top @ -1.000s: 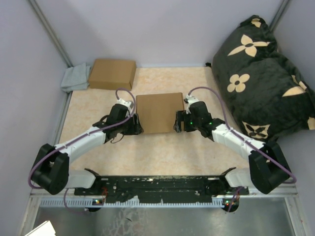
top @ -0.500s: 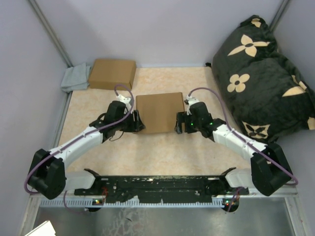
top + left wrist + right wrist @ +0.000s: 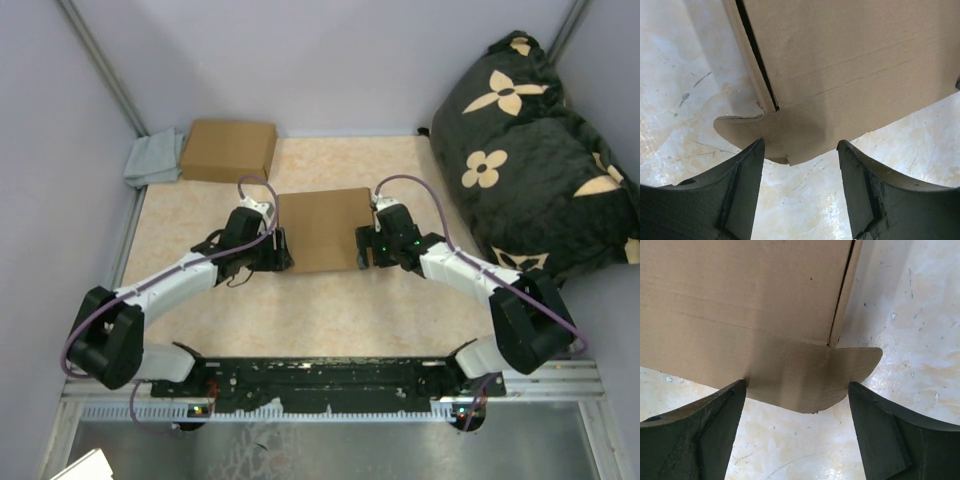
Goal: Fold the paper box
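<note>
The paper box [image 3: 322,228] lies closed and flat in the middle of the table, plain brown cardboard. My left gripper [image 3: 281,250] sits at its near left corner and my right gripper [image 3: 362,248] at its near right corner. In the left wrist view the box wall [image 3: 850,55] fills the top, and a rounded side tab [image 3: 785,132] sticks out toward my open left gripper [image 3: 800,150]. In the right wrist view a similar tab [image 3: 815,375] reaches between the tips of my open right gripper [image 3: 797,390]. Neither gripper clamps the cardboard.
A smooth brown carton [image 3: 229,150] stands at the back left beside a grey cloth [image 3: 152,160]. A large black cushion with beige flowers [image 3: 530,150] fills the right side. Walls close in at the left and the back.
Both grippers have spread their jaws a little wider at the box's near corners. The right wrist has edged slightly toward the box. The box has hardly moved.
</note>
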Available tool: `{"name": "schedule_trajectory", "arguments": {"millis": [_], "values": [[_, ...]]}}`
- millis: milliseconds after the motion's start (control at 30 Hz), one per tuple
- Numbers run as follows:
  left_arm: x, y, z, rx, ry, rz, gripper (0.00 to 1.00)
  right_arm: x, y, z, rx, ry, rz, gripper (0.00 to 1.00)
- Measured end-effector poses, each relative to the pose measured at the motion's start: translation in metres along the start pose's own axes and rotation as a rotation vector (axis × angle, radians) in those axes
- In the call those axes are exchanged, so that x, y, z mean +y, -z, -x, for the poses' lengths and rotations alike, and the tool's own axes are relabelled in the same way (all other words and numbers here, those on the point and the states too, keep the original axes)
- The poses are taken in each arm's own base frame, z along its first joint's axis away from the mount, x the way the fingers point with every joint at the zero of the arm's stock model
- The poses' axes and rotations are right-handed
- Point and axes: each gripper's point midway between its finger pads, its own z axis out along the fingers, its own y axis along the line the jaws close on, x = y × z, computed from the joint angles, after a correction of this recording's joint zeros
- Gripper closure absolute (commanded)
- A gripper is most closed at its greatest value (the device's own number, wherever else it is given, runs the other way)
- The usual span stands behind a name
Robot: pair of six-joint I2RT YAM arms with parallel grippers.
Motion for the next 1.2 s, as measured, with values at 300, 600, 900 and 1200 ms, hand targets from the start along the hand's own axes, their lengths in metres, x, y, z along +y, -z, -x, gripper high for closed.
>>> {"name": "schedule_trajectory", "arguments": {"millis": [300,600,900,1200], "values": [[-0.002,-0.002,-0.005,0.024,0.001,-0.016,0.35,0.009,0.000,-0.002,0.010,0.007,0.055,0.18],[-0.007,0.003,-0.002,0.011,-0.001,-0.039,0.35,0.021,0.005,0.001,0.004,0.007,0.120,0.18],[-0.001,0.012,0.011,-0.058,0.004,0.008,0.10,0.006,0.028,0.026,-0.113,-0.001,0.032,0.01],[0.006,0.004,0.007,-0.057,0.025,0.037,0.01,-0.002,0.018,0.019,-0.085,-0.002,-0.013,0.01]]}}
